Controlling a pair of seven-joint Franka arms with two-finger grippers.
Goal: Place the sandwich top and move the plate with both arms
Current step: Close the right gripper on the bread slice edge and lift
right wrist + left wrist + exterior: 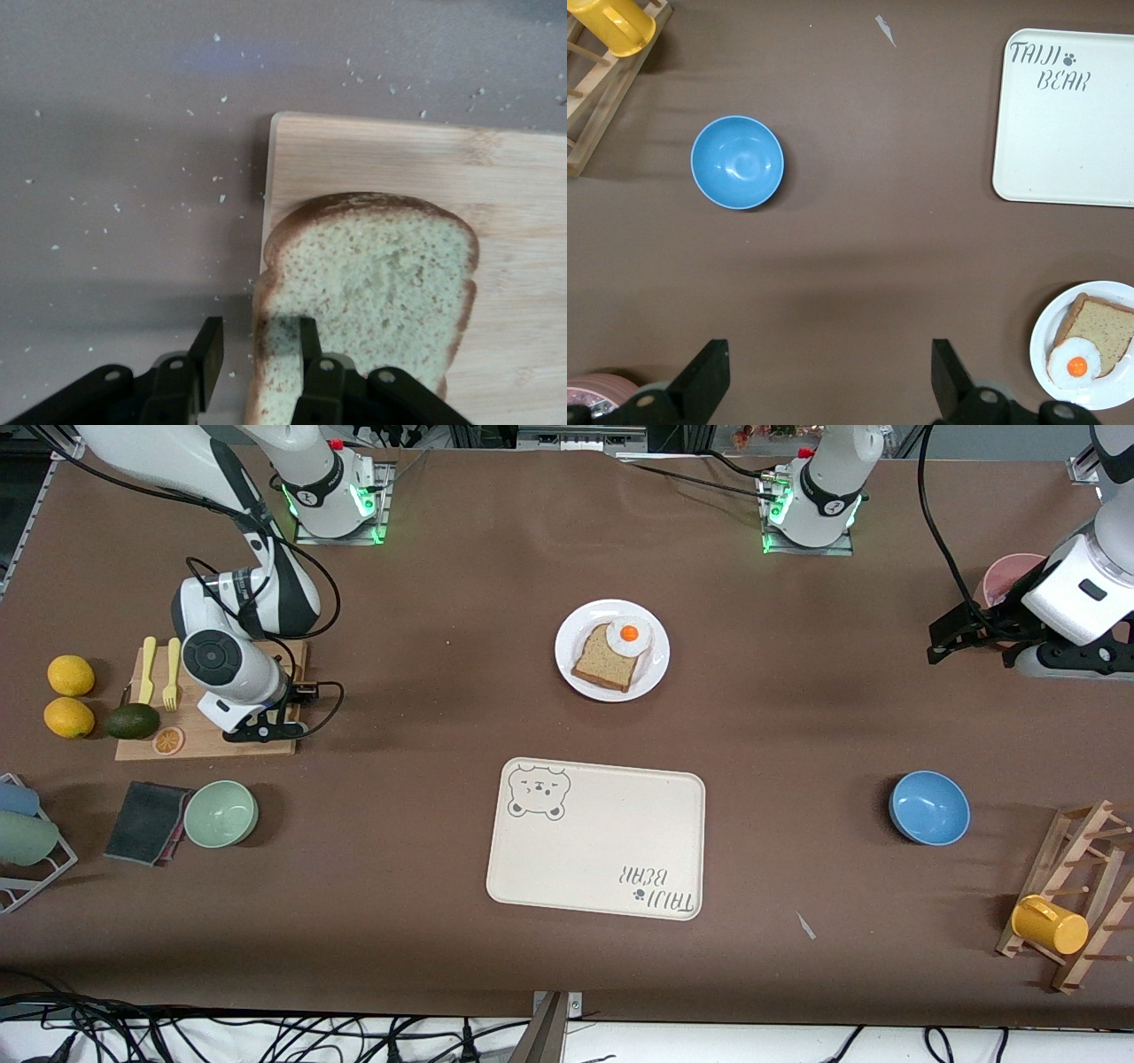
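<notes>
The sandwich top (372, 283), a pale speckled slice with a brown crust, lies on the wooden cutting board (496, 177) at the right arm's end of the table. My right gripper (260, 326) is low at the board's corner (261, 731) and closing. One finger is over the crumb, the other off the crust edge with a small gap. The white plate (571, 624) sits mid-table with a darker slice (602, 660) and a fried egg (628, 635) on it. My left gripper (829, 354) waits open over bare table (952, 638).
The cream bear tray (602, 841) lies nearer the camera than the plate. A blue bowl (928, 806) and a rack with a yellow mug (1050, 926) are toward the left arm's end. A fork, a knife, an avocado (133, 721), lemons (70, 695) and a green bowl (221, 812) are near the board.
</notes>
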